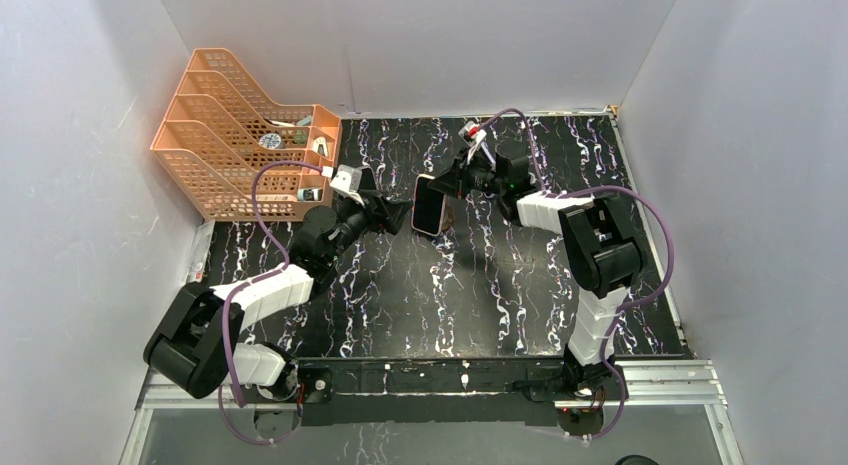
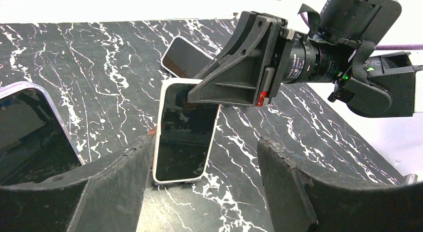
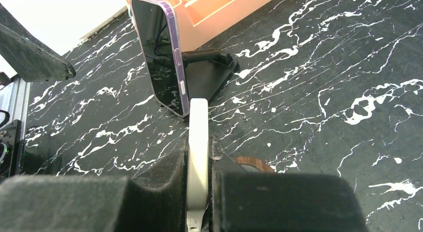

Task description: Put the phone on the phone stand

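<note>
Right gripper (image 3: 198,148): my 2 fingers pinch the upper end of the white-cased phone (image 2: 182,132). It is held upright over mid-table, screen facing my left gripper (image 2: 204,144). Left fingers are spread wide and hold nothing; the phone stands just ahead of their gap. Cannot tell if its bottom edge touches the marble table (image 1: 480,285). Just beyond, a purple-cased phone (image 3: 162,52) leans on the black stand (image 3: 212,67).

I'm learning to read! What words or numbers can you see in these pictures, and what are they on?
No text here can be read.
Lens barrel on the right arm: tiny pale markings, too blurred to read.
White phone and purple phone: screens dark, nothing showing.
Things in the orange rack: too small to tell.
</note>
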